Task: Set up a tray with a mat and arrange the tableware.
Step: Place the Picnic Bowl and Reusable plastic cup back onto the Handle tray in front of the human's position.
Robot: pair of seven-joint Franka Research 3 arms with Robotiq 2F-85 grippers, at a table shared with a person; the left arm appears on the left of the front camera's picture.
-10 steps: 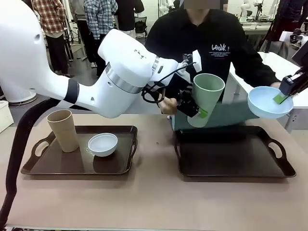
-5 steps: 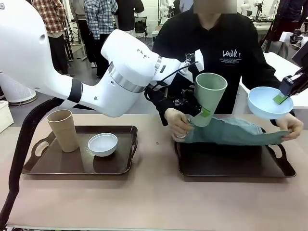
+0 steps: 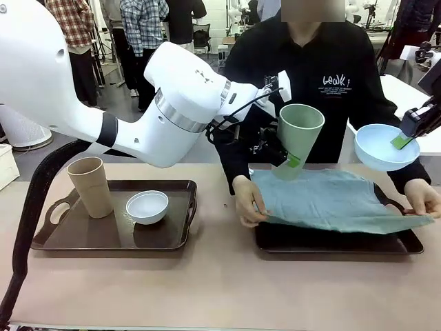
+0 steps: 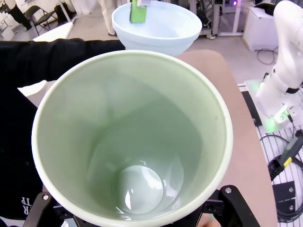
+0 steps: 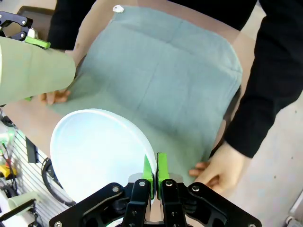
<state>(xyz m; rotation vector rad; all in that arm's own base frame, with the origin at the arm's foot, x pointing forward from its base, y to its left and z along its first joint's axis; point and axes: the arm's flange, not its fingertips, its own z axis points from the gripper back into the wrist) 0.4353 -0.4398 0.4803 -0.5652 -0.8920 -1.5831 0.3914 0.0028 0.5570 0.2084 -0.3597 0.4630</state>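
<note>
My left gripper [image 3: 283, 158] is shut on a tall pale green cup [image 3: 299, 136], held tilted above the near-left corner of the right tray [image 3: 331, 241]. The left wrist view looks straight down into this cup [image 4: 132, 142]. At the far right, my right gripper [image 3: 405, 140] is shut on the rim of a light blue bowl [image 3: 381, 147], held in the air; its green pads [image 5: 161, 171] pinch the bowl's edge [image 5: 99, 146]. A person's hands [image 3: 248, 207] spread a teal mat [image 3: 324, 200] over the right tray. A tan cup [image 3: 89, 186] and a white bowl [image 3: 147, 205] stand on the left tray [image 3: 103, 238].
The person in a black top stands at the far side, one hand [image 3: 424, 196] on the mat's right edge. In the right wrist view the mat [image 5: 161, 80] lies below the bowl, with the green cup [image 5: 33, 71] at the left. Bare tabletop [image 3: 220, 283] runs along the front.
The person brought the mat up from behind the table and is still spreading it over the right tray. Both arms have stayed almost still with their loads.
</note>
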